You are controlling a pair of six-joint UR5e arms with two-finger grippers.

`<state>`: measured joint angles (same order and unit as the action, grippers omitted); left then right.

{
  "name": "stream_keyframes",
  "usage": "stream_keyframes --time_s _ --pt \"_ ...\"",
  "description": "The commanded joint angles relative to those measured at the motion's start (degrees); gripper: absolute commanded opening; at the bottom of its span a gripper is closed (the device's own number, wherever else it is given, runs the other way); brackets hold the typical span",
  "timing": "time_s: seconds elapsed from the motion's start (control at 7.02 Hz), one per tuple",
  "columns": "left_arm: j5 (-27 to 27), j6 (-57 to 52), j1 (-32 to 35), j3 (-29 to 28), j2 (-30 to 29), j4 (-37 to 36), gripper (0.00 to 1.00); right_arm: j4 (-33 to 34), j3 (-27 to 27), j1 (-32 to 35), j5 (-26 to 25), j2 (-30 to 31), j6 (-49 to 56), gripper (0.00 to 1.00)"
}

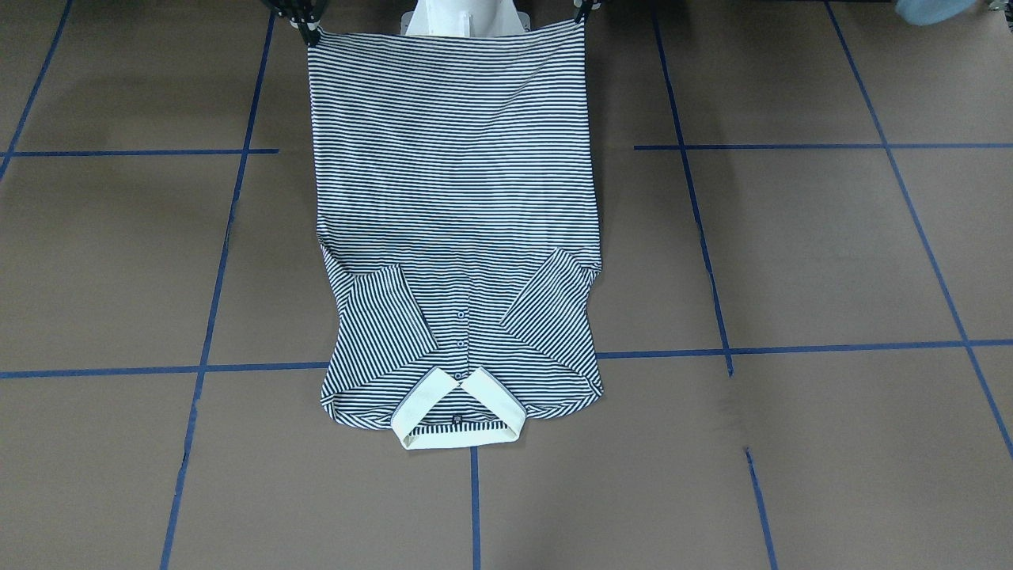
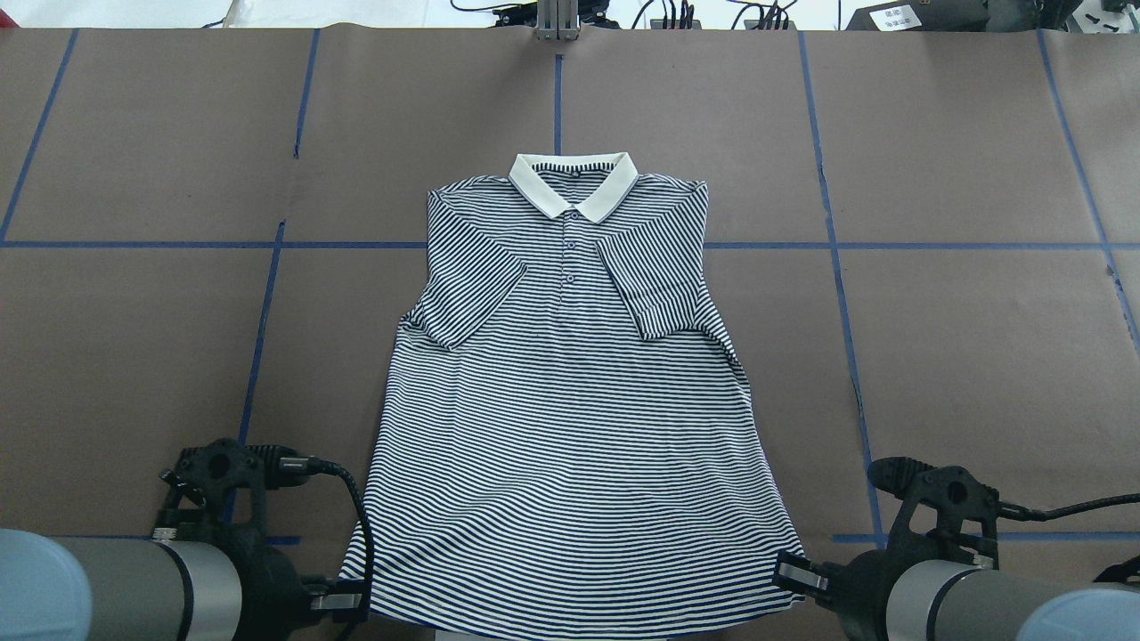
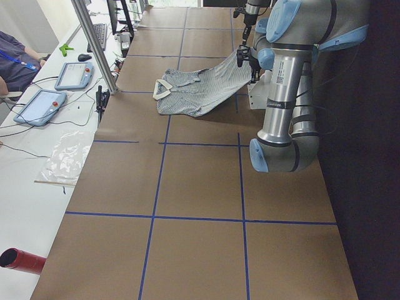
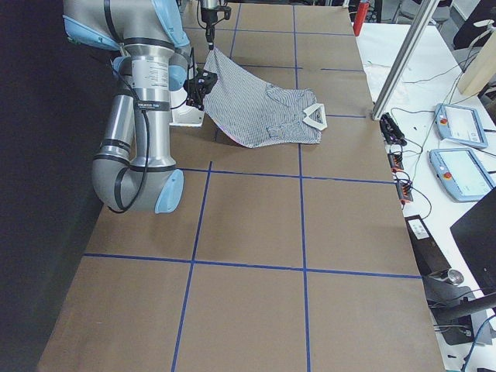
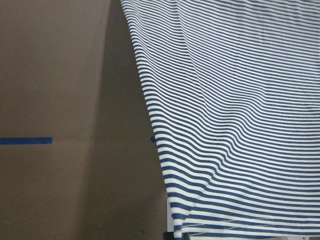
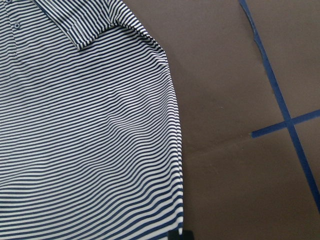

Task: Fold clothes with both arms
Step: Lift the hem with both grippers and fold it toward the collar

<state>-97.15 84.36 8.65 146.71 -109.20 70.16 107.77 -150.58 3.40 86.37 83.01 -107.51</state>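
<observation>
The striped polo shirt [image 2: 570, 401] lies front up on the brown table. Its cream collar [image 2: 574, 182] is at the far side and both short sleeves are folded in over the chest. My left gripper [image 2: 343, 603] is shut on the hem's left corner and my right gripper [image 2: 795, 574] is shut on the right corner. Both corners are held up off the table, so the shirt [image 3: 200, 87] slopes down from the hem to the collar. In the front-facing view the left gripper [image 1: 583, 12] and right gripper [image 1: 307, 32] pinch the stretched hem at the top edge.
Blue tape lines grid the brown table cover [image 2: 962, 356]. The white pedestal base [image 1: 463, 17] stands right behind the raised hem. A side desk holds two tablets [image 3: 40, 106], and a person's arm [image 3: 15, 62] shows beside it. A metal post [image 2: 558, 18] rises at the far edge.
</observation>
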Motion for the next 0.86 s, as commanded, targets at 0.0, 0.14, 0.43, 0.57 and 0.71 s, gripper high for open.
stream_keyframes --time_s 0.0,0.14,0.43,0.57,0.71 --pt "-0.93 -11.25 10.09 -6.73 -6.77 -1.43 0.00 8.22 2.54 11.11 6.84 -10.97 6.39 0.00" --pt "-3.29 -16.89 16.95 -12.53 -9.77 -1.17 0.00 9.63 8.23 20.32 11.58 -16.08 10.70 0.00" --pt "-5.42 -26.15 27.44 -22.38 -15.49 -0.64 0.00 8.17 17.90 31.97 14.97 -20.33 20.02 0.00" --pt "-5.42 -26.79 29.04 -26.52 -16.65 2.23 0.00 6.15 24.30 34.54 14.97 -23.31 21.45 0.00" --pt "-5.33 -26.88 30.62 -32.22 -17.44 7.83 0.00 -0.83 32.11 36.65 14.88 -24.81 21.47 0.00"
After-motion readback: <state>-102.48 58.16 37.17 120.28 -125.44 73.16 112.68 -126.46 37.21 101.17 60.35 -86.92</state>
